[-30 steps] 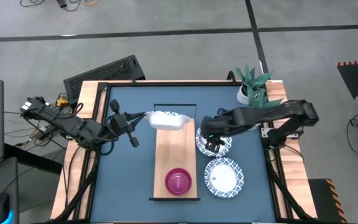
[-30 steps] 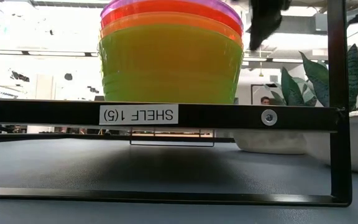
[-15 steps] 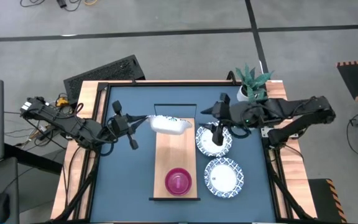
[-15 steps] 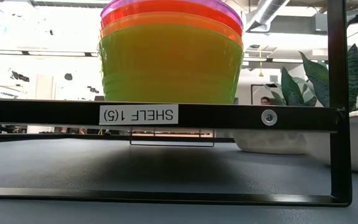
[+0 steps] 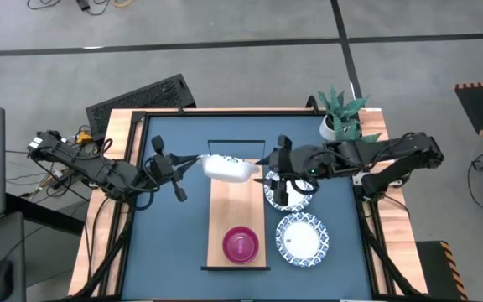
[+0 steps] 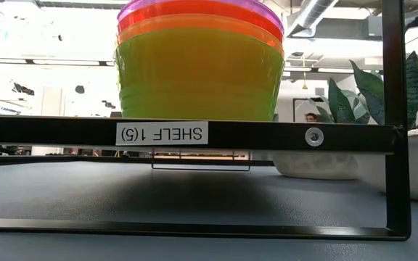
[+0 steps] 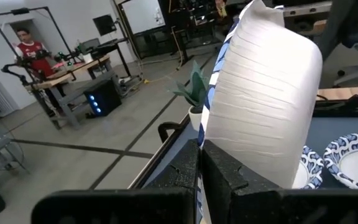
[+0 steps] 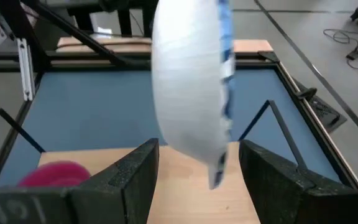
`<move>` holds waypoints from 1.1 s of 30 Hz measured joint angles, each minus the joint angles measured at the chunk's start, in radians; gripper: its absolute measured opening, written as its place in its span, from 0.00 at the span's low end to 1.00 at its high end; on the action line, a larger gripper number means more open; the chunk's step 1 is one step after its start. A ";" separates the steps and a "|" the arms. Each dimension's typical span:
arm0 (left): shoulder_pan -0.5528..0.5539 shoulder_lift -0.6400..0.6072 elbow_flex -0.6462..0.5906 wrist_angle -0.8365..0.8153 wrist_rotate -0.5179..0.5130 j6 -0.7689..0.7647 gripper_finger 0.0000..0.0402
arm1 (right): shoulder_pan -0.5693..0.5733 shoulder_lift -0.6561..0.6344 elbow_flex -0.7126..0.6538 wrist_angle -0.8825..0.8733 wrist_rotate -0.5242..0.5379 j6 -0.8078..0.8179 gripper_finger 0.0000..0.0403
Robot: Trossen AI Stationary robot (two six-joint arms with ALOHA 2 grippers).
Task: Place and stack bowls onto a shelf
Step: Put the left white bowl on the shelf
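Observation:
My left gripper (image 5: 196, 160) is shut on a white dish with a blue patterned rim (image 5: 227, 167), which hangs over the far end of the light-wood shelf (image 5: 237, 210). My right gripper (image 5: 277, 174) is open just right of that dish; in its wrist view the dish (image 8: 191, 81) stands on edge ahead of the fingers, untouched. The nested coloured bowls, purple on top (image 5: 240, 244), sit on the shelf's near end; the low view shows the stack (image 6: 198, 61) from the side. Two more white dishes (image 5: 290, 191) (image 5: 302, 237) rest on the blue tabletop right of the shelf. My left gripper pinches the white dish by its rim (image 7: 213, 134) between the two shut fingers (image 7: 224, 177). The fingers come about level from the table's left. The dish is lifted clear above the shelf's far end and tipped up on edge, with its white underside (image 7: 260, 93) toward the wrist camera.
A potted plant (image 5: 342, 113) stands at the table's far right corner, behind the right arm. The shelf's black end frame (image 6: 267, 135) crosses the low view. The middle of the shelf board between the held dish and the bowl stack is bare wood.
My right gripper has risen from over the farther dish on the tabletop, turned level, and moved toward the table's left, ending open beside the held dish. It has left the low view.

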 joint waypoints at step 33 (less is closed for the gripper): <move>0.000 0.000 0.000 -0.028 0.082 0.000 0.12 | -0.006 -0.003 0.000 -0.049 0.192 -0.001 0.05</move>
